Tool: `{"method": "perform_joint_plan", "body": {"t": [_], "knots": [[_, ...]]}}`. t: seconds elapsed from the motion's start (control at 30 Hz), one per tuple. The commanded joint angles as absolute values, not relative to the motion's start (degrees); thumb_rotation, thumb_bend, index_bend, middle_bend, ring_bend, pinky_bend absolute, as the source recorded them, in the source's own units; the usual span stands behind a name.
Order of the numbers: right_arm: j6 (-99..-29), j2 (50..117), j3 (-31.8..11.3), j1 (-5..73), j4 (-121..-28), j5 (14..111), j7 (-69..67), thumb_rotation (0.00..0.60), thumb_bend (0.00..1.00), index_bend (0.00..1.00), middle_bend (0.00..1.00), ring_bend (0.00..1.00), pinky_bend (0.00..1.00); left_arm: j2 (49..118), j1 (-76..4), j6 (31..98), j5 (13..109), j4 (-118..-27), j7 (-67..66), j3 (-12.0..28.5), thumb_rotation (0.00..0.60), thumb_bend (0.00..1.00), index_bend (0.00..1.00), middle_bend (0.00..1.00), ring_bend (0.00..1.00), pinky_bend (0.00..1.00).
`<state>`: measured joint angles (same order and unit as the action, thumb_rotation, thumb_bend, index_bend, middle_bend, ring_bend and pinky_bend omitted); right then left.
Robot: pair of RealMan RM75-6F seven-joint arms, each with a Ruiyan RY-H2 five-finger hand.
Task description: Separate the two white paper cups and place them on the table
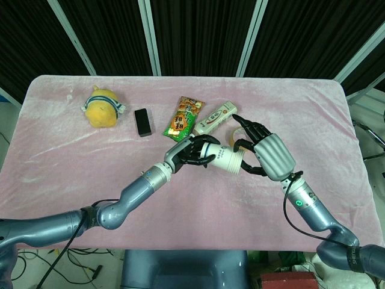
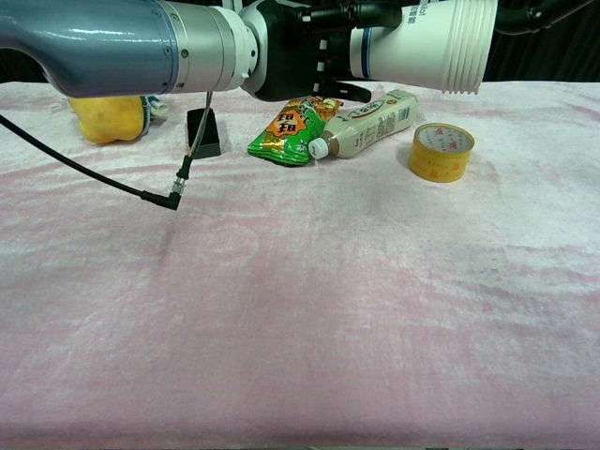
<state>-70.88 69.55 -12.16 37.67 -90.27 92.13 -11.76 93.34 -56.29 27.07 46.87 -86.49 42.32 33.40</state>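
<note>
The stacked white paper cups (image 1: 224, 156) hang on their side above the middle of the pink table (image 1: 72, 174), mouth toward my right. My left hand (image 1: 189, 152) grips them around the base end. In the chest view the cups (image 2: 427, 42) show several nested rim lines, with the left hand (image 2: 300, 47) dark behind them. My right hand (image 1: 267, 153) sits at the mouth of the cups with its fingers spread around the rim; no firm hold shows. Only its dark fingertips (image 2: 539, 14) reach into the chest view, just past the rim.
Beyond the cups lie a green and orange snack packet (image 1: 183, 116), a white bottle (image 1: 213, 118) and a yellow tape roll (image 2: 442, 151). A black box (image 1: 142, 122) and a yellow plush toy (image 1: 103, 107) sit further left. A black cable (image 2: 159, 192) dangles from my left arm.
</note>
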Motion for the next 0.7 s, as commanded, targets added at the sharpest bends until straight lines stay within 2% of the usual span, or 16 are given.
{"method": "perform_joint_plan", "body": {"t": [0.03, 0.7], "knots": [[-70.9, 69.6, -12.1, 37.8, -90.2, 92.1, -11.7, 0.600, 0.28, 0.53, 0.01, 0.13, 0.20, 93.3, -56.2, 27.2, 46.8, -86.6, 42.2, 33.4, 0.600, 0.42, 0.49, 0.48, 0.35, 0.56], [-71.0, 70.1, -12.0, 38.2, -89.7, 91.4, -11.9, 0.600, 0.31, 0.56, 0.01, 0.13, 0.20, 93.7, -56.0, 26.7, 46.7, -85.9, 42.0, 33.4, 0.600, 0.42, 0.49, 0.48, 0.35, 0.56]]}}
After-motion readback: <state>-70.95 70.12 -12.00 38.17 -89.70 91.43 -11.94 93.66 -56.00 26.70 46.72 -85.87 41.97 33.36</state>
